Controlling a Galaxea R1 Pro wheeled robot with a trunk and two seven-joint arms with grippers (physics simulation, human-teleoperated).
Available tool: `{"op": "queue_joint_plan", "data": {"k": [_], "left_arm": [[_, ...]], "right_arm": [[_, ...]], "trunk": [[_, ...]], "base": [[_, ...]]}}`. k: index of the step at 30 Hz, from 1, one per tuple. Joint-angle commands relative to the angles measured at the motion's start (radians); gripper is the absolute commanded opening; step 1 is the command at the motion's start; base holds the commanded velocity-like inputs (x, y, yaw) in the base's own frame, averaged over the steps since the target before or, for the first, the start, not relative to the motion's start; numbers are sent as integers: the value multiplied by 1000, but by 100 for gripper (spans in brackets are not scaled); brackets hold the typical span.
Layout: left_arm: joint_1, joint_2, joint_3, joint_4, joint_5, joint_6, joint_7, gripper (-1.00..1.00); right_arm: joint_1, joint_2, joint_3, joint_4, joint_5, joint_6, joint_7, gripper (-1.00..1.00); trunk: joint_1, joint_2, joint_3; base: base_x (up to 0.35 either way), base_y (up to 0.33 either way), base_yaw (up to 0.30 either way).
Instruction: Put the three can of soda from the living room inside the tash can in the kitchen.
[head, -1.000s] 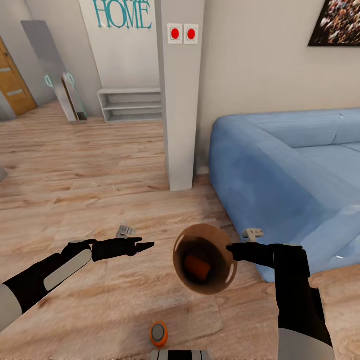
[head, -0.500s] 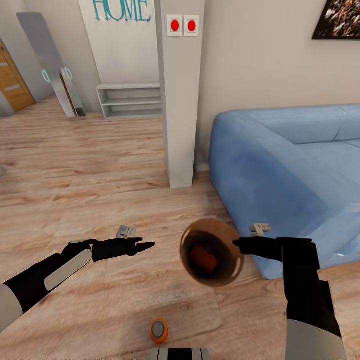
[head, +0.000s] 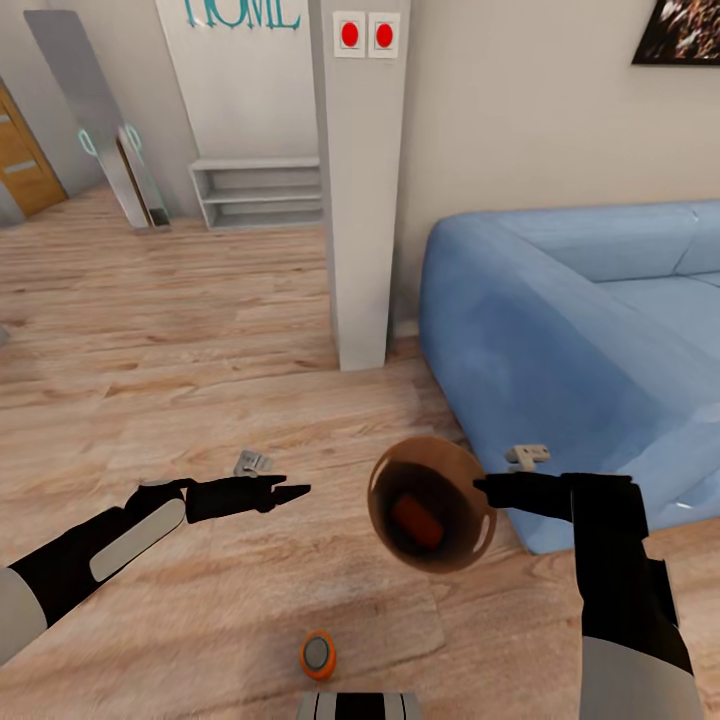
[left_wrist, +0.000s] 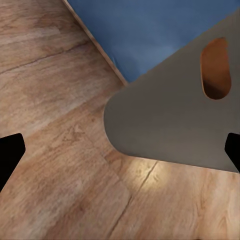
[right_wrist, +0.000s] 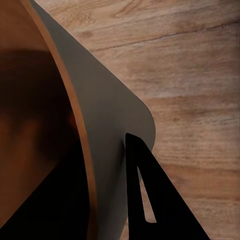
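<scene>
A small round tapered bin, grey outside and glossy brown inside (head: 432, 503), is being held off the floor, tilted so that its open mouth is turned toward the head camera. It is being gripped at its rim by the right gripper (head: 480, 489), whose black fingers (right_wrist: 145, 200) are clamped over the thin wall, one inside and one outside. An orange can of soda (head: 418, 515) is lying inside the bin on its side. The bin is judged to be light and stiff, with a smooth, slippery wall, so a pinch at the rim is likely to let it swing or slip; a deeper hold on the wall, with the mouth kept upward, is judged safer while the loose can is rolling inside.

A second orange can with a silver top (head: 318, 655) is standing upright on the pale wood floor (head: 150, 330), close to the robot's base and well apart from the bin. The left gripper (head: 296, 490) is being held out empty beside the bin, its fingers apart in the left wrist view. A light-blue sofa (head: 570, 330) is standing just beyond the right arm, and a grey pillar with two red buttons (head: 362, 180) is rising behind.
</scene>
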Motion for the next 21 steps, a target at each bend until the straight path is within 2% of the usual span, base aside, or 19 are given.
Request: {"op": "queue_joint_plan", "data": {"k": [1, 3, 5, 8, 10, 12, 21], "left_arm": [[0, 0, 0, 0, 0, 0, 0, 100], [0, -1, 0, 0, 1, 0, 0, 100], [0, 0, 0, 0, 3, 0, 0, 100], [0, -1, 0, 0, 0, 0, 1, 100], [0, -3, -1, 0, -4, 0, 2, 100], [0, -8, -1, 0, -6, 0, 3, 100], [0, -15, 0, -1, -2, 1, 2, 100]], "right_arm": [[0, -1, 0, 0, -18, 11, 3, -100], [0, -3, 0, 0, -18, 11, 5, -100], [0, -19, 0, 0, -18, 11, 21, -100], [0, -68, -1, 0, -18, 11, 75, -100], [0, -115, -4, 0, -18, 11, 127, -100], [0, -137, -5, 0, -18, 11, 146, -100], [1, -142, -5, 0, -18, 11, 160, -100]], "trunk": [[0, 0, -1], [0, 0, -3], [0, 0, -5], [0, 0, -9], [0, 0, -11], [0, 0, -12], [0, 0, -13]], "base": [[0, 0, 0], [0, 0, 0], [0, 0, 0], [0, 0, 0], [0, 0, 0], [0, 0, 0], [0, 0, 0]]}}
